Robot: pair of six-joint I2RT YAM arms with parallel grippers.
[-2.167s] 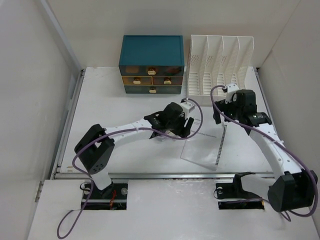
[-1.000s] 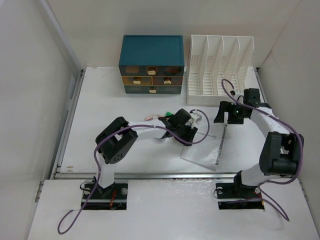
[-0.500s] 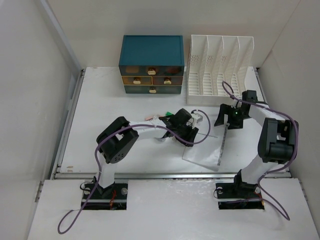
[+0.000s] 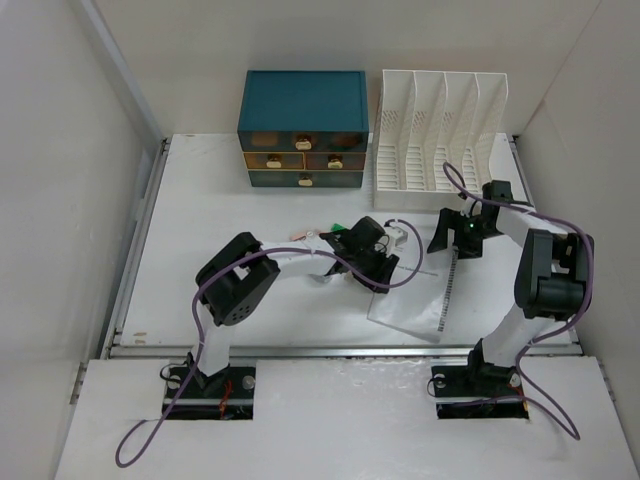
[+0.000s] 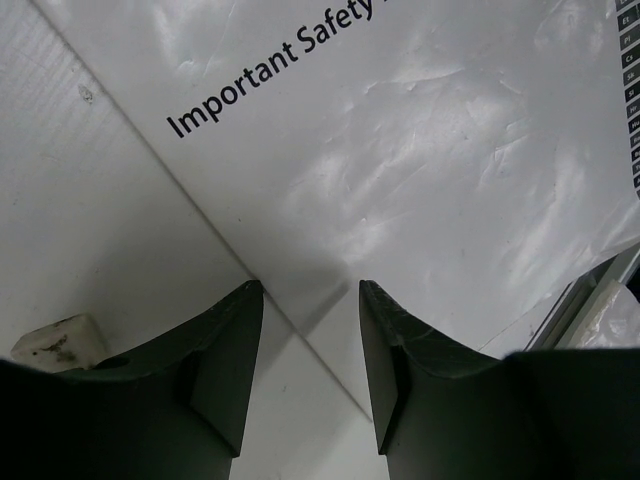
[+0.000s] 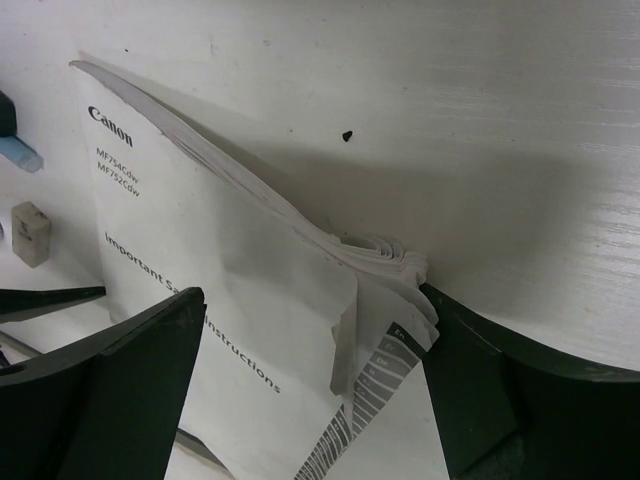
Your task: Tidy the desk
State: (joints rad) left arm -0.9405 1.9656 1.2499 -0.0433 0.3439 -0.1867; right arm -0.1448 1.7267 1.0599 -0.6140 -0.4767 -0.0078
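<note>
Both arms have closed in on the booklet point(image 6: 230, 230): right gripper point(image 6: 312, 300) spread wide, straddling its raised corner; left gripper point(image 5: 310, 290) open over its edge, desk point(image 4: 200, 210) beneath both. A lift looks next.

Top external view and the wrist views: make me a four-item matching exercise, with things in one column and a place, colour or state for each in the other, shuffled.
Things
1. drawer box
2. file rack
3. booklet
4. left gripper

Place, colour or state
A. fingers apart, over the booklet's edge
B. white, slotted, at the far right
C. printed "Important Safety", lying on the desk
D. teal, at the far edge, left of the file rack

Pairs: 1-D, 2-B, 3-C, 4-A
</note>
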